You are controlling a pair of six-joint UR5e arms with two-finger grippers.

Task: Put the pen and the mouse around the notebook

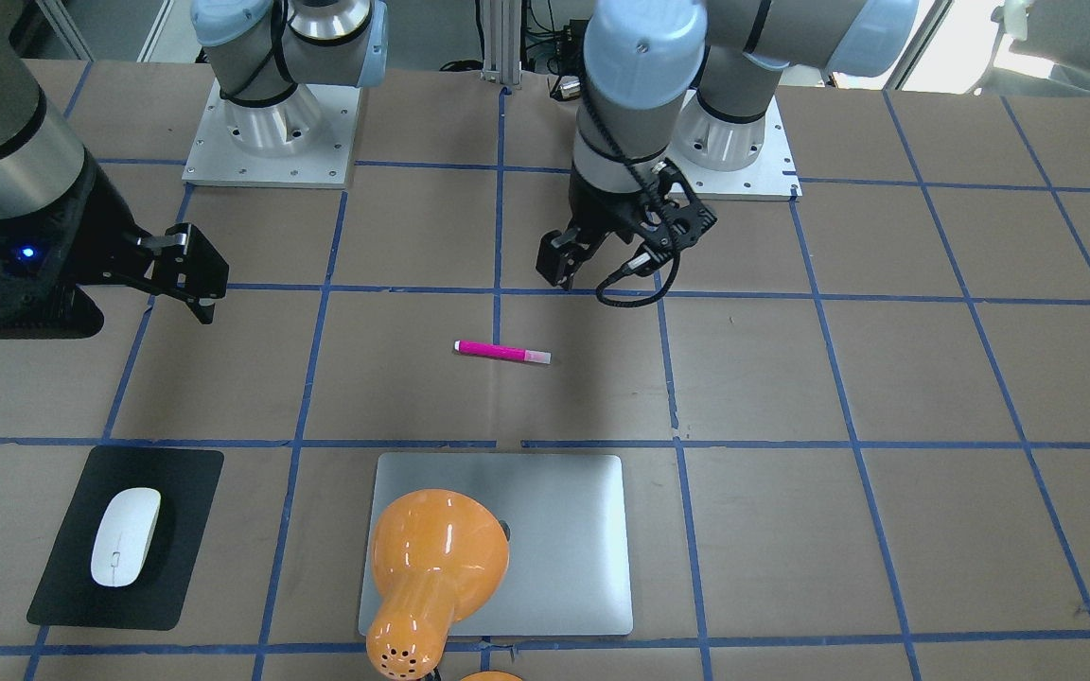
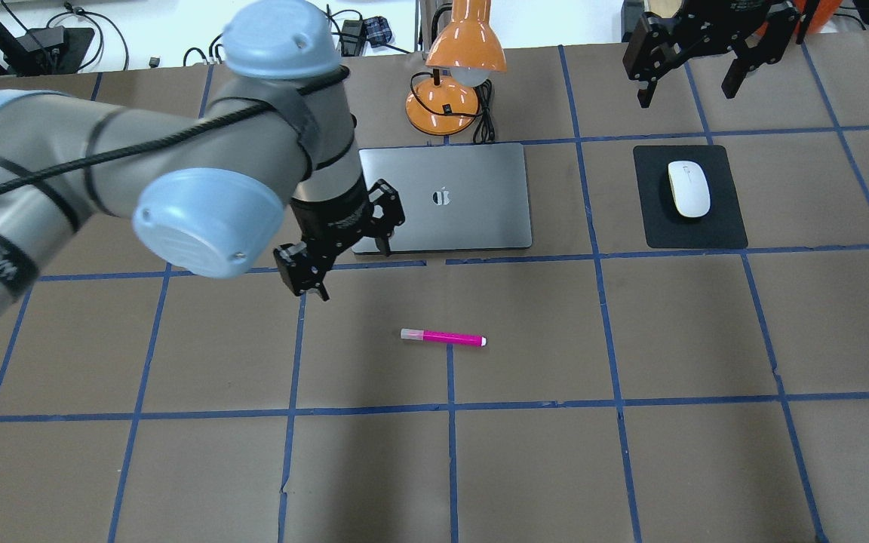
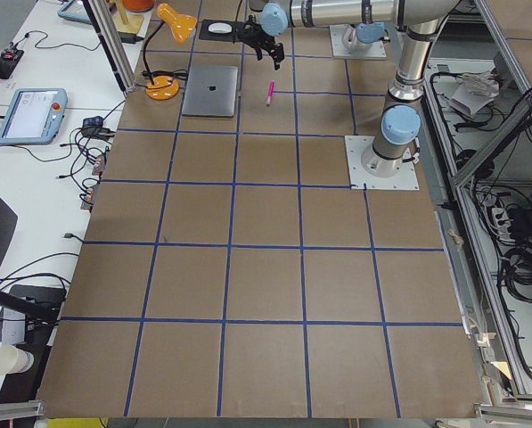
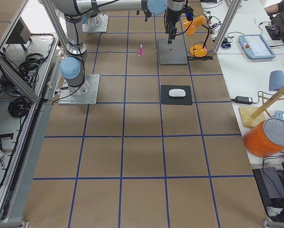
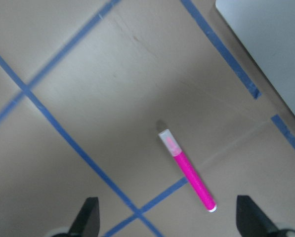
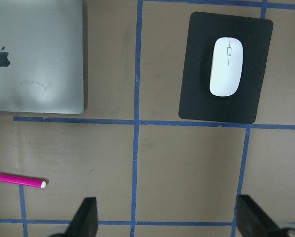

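The magenta pen (image 2: 443,337) lies flat on the brown table, its pale cap toward the robot's left. Beyond it lies the silver notebook (image 2: 472,219), shut. The white mouse (image 2: 689,188) rests on a black mat (image 2: 721,226) to the notebook's right. My left gripper (image 2: 354,271) hangs open short of the notebook, empty; its wrist view shows the pen (image 5: 188,171) just ahead of the fingertips (image 5: 88,217). My right gripper (image 2: 685,94) is open and empty, high on the near side of the mouse (image 6: 227,65).
An orange desk lamp (image 2: 465,45) stands behind the notebook, its shade (image 1: 431,553) overhanging the lid. Blue tape lines grid the table. Both arm bases (image 1: 271,142) sit at the robot's edge.
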